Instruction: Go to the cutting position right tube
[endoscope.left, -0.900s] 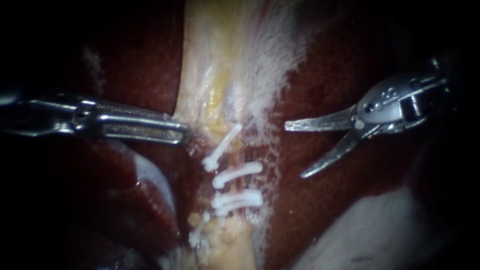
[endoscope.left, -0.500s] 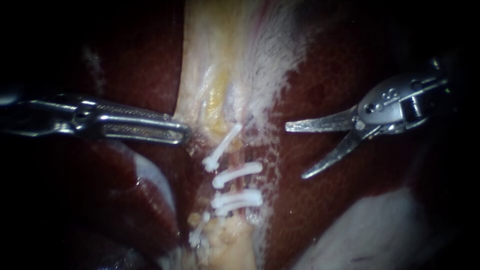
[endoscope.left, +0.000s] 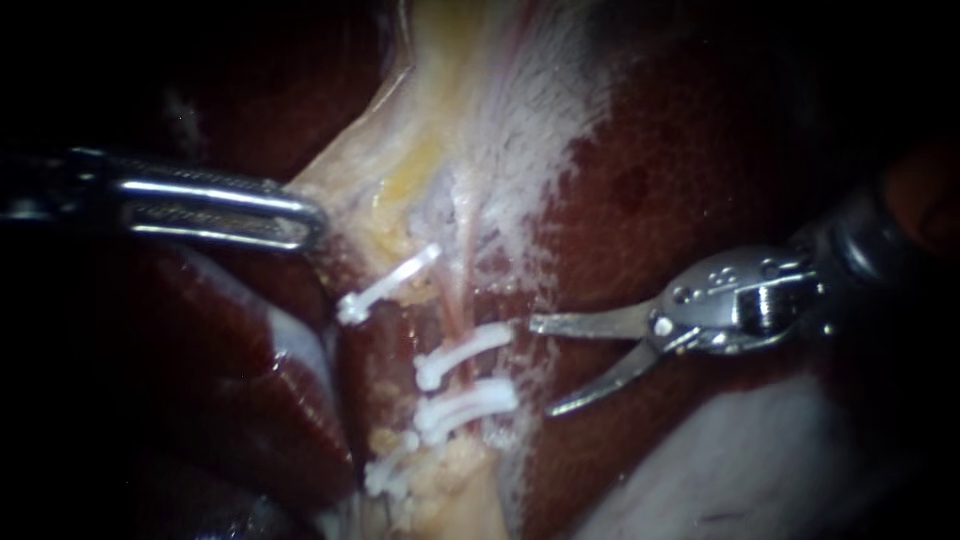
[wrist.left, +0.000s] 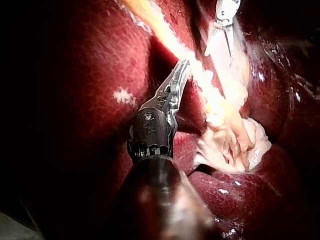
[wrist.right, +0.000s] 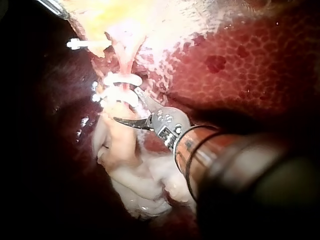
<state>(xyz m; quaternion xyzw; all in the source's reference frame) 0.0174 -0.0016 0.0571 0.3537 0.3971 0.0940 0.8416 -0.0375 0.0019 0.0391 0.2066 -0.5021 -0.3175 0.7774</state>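
Dark red liver (endoscope.left: 700, 150) fills the background, with a pale yellowish band of tissue (endoscope.left: 450, 120) running down its middle. The left instrument (endoscope.left: 312, 215) comes in level from the left. Its jaws are closed on the edge of that pale band, which is drawn out toward it. Lower down, the thin pink right tube (endoscope.left: 462, 300) runs downward and is crossed by two white clips (endoscope.left: 468, 348), one beneath the other. A third clip (endoscope.left: 388, 284) lies to their left. The right instrument (endoscope.left: 540, 367) holds its two blades spread apart, their tips just beside the clipped stretch of the tube, on its right.
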